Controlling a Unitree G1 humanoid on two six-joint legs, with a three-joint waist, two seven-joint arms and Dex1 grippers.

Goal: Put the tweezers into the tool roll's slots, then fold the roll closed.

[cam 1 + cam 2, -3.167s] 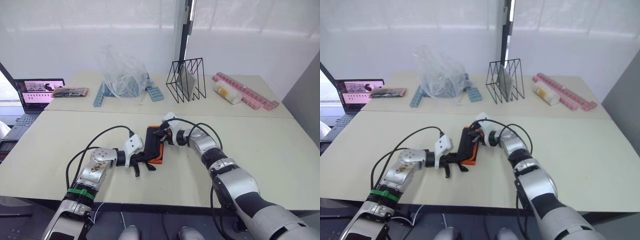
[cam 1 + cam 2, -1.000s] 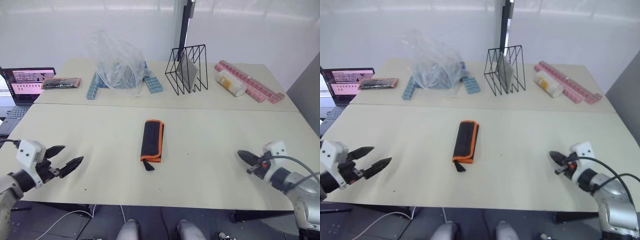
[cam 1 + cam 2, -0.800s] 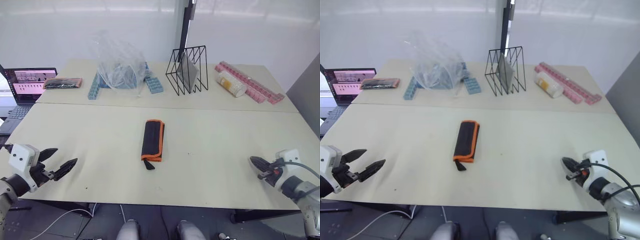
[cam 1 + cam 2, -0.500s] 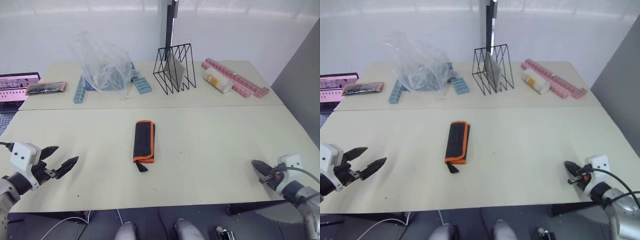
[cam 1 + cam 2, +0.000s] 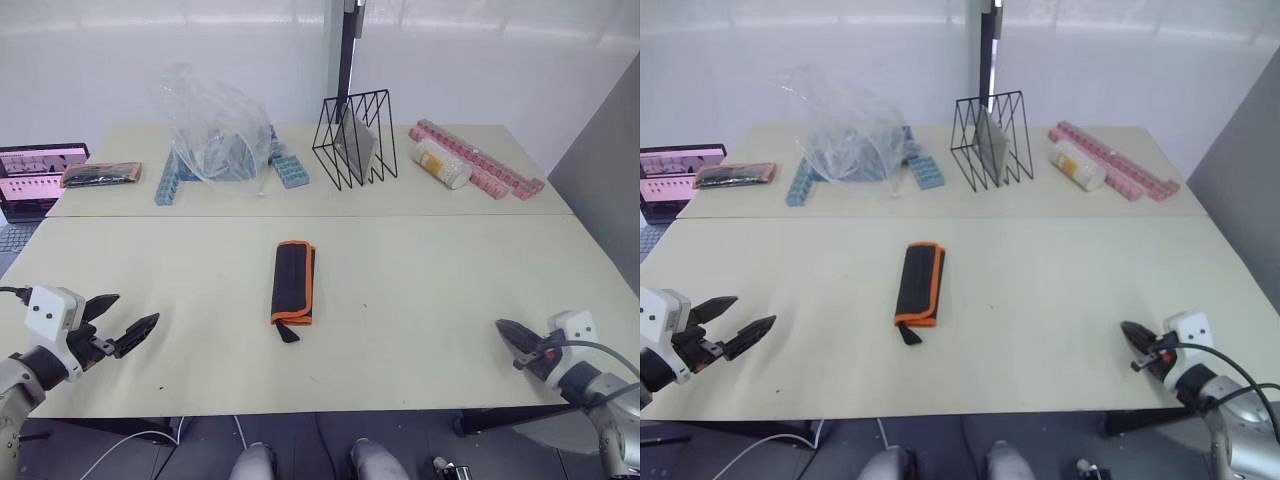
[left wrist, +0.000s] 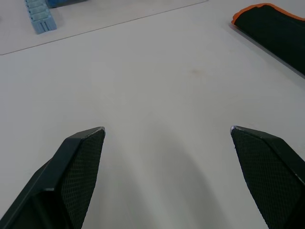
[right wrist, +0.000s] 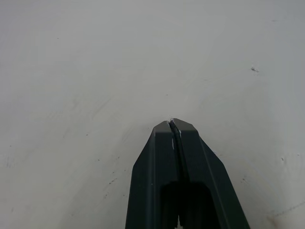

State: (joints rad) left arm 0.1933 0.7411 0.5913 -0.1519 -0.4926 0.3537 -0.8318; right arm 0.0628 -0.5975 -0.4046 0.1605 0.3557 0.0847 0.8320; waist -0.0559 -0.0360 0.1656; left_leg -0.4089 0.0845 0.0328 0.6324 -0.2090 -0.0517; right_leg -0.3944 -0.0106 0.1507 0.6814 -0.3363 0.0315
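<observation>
The black fabric tool roll with bright orange trim [image 5: 293, 283] was seen lying folded shut near the middle of the pale beige table [image 5: 430, 270], its short black strap trailing from the near end. No tweezers could be made out on the table, so it was judged that they were already inside the roll and the task was at or near its end.

The left gripper [image 5: 118, 323] was held near the table's front left edge with its two black fingers spread wide and nothing between them; in the left wrist view the roll's orange-edged corner was seen well beyond the fingertips. The right gripper [image 5: 1137, 345] was held near the front right edge, its fingers pressed together on nothing. Both were well apart from the roll.

Several risks could be judged from this. The roll was not seen to be fastened by its strap, so it might spring open by itself and let the slim tools slide from their slots. If either arm were swept back across the table, the roll could be knocked or dragged. Whether every tweezer was truly seated could not be told, since the inner face was hidden. The clear crumpled plastic bag [image 5: 215, 125] and the black wire rack [image 5: 355, 135] at the far side were judged too distant to interfere.
</observation>
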